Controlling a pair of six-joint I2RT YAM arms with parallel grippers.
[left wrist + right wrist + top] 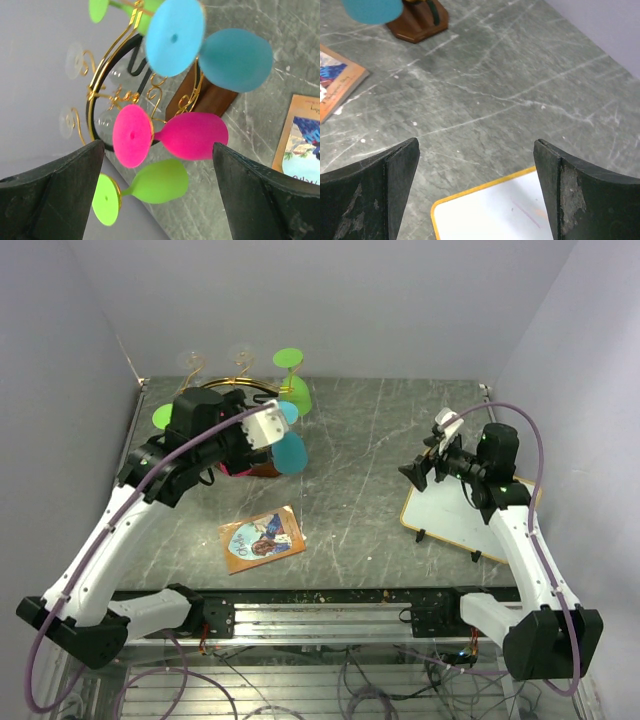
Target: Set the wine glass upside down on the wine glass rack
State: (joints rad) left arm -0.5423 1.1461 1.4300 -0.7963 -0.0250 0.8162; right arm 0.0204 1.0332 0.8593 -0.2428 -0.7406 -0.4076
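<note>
The gold wire rack (117,95) on its dark brown base (212,100) stands at the back left of the table (250,390). Several goblets hang on it bowl down: a pink one (192,136), a blue one (235,60) (290,452), green ones (157,181) (291,365) and clear ones (190,362). My left gripper (255,445) (157,145) is open and empty, just in front of the rack, facing the pink and green goblets. My right gripper (415,472) (476,142) is open and empty at the right.
A picture card (262,538) lies flat at front centre and shows in the left wrist view (302,140). A yellow-edged whiteboard (455,520) (510,215) lies under my right gripper. Walls close the back and both sides.
</note>
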